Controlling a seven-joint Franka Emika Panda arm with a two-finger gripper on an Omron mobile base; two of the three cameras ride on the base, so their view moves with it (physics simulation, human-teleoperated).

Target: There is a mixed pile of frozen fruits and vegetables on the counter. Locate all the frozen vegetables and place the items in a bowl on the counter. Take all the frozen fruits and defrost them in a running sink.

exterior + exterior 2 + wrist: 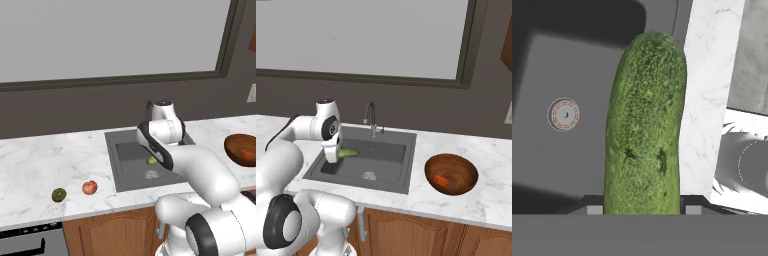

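Gripper [335, 159] clamped on the long green cucumber [644, 125], holding it over the dark grey rectangular sink [391, 150]; orange carrot [441, 180] lies in the reddish-brown wooden bowl [468, 170], red apple [89, 187] and olive-green round fruit [59, 195] on the white marble counter [35, 165]

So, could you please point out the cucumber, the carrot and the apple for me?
cucumber [643, 125]: hand view, middle of its green body.
carrot [441, 180]: right base view, its orange body inside the bowl.
apple [89, 187]: left base view, centre of its red skin.
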